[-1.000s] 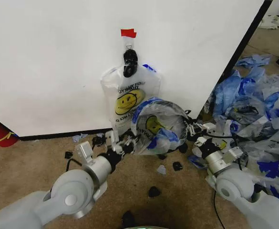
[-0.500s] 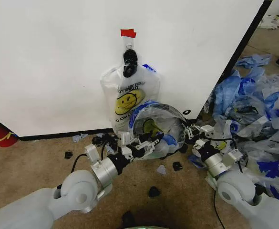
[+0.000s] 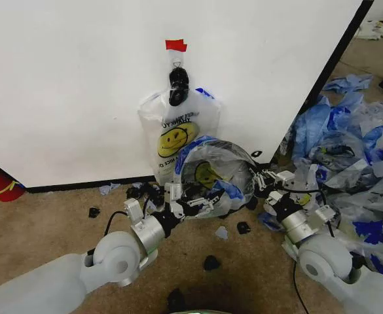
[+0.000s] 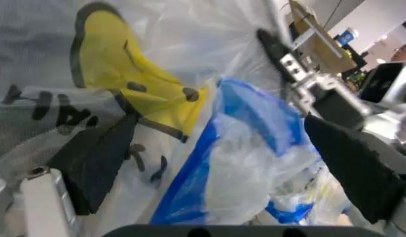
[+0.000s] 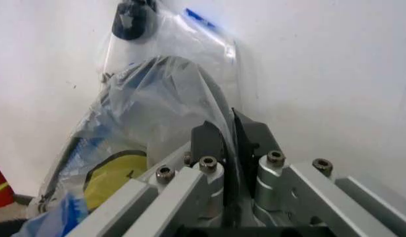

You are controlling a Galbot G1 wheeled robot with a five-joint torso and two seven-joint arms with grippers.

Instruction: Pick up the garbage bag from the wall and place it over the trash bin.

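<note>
The right pincer (image 5: 228,148) is seen clamped on a fold of the garbage bag (image 3: 214,171), its dark pads pressed together with thin film between them, at the bag's right edge. The left pincer (image 3: 194,199) is held at the bag's lower left; in the left wrist view its fingers (image 4: 97,165) stand apart with blue-edged plastic bunched between them, not pinched. The bag is thus held by the right arm alone, draped over the bin. It is judged that the bin lies beneath the film, as its round dark rim can be made out. A second smiley bag (image 3: 175,131) hangs from a black clip (image 3: 177,85) on the wall (image 3: 67,85) directly behind, touching or nearly touching the held one. Little room is left at the back, where the wall stands close. To the right, a heap of blue-and-clear bags (image 3: 355,144) crowds the right arm. Open carpet, strewn with small black scraps (image 3: 211,263), is left toward the robot.
</note>
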